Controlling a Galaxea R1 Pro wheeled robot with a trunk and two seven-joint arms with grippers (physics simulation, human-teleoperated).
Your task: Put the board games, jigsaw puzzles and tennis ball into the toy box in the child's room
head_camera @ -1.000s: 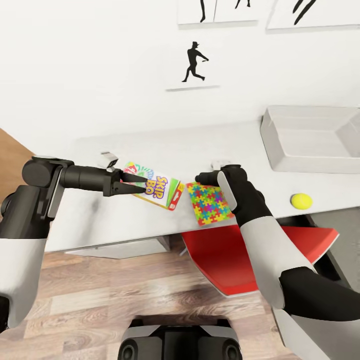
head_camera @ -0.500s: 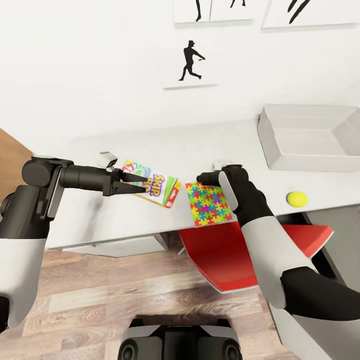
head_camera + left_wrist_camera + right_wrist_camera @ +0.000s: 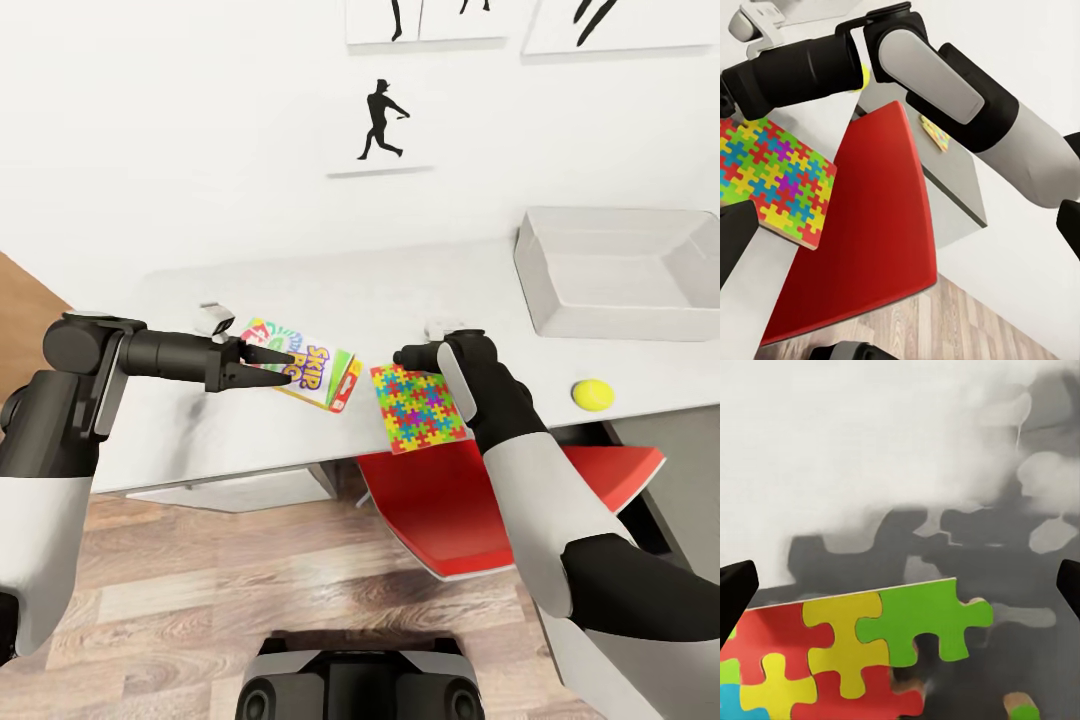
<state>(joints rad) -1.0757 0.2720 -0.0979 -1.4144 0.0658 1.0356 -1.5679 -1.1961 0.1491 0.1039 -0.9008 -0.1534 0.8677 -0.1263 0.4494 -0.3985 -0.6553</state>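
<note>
The white "SKIP BO" board game (image 3: 312, 372) lies flat on the pale table (image 3: 400, 290). My left gripper (image 3: 291, 366) is open, its black fingers spread over the box's left part. Beside the box lies a jigsaw puzzle (image 3: 415, 406) (image 3: 772, 180) (image 3: 840, 660), reaching the table's front edge. My right gripper (image 3: 404, 356) hangs open over the puzzle's far corner, with nothing between its fingers. The tennis ball (image 3: 593, 394) rests to the right near the front edge. The grey toy box (image 3: 540, 290) stands at the back right. A second many-coloured square (image 3: 935, 133) lies on a grey surface beyond the chair.
A red chair seat (image 3: 450, 500) (image 3: 870, 240) juts out from under the table's front edge below the puzzle. Black baseball-player silhouettes (image 3: 380, 120) hang on the white wall behind. Wood-plank floor (image 3: 200, 590) lies in front of the table.
The whole picture has shifted slightly up and left, so the camera moved. Both arms keep their poses over the box and the puzzle. Nothing was taken hold of or let go.
</note>
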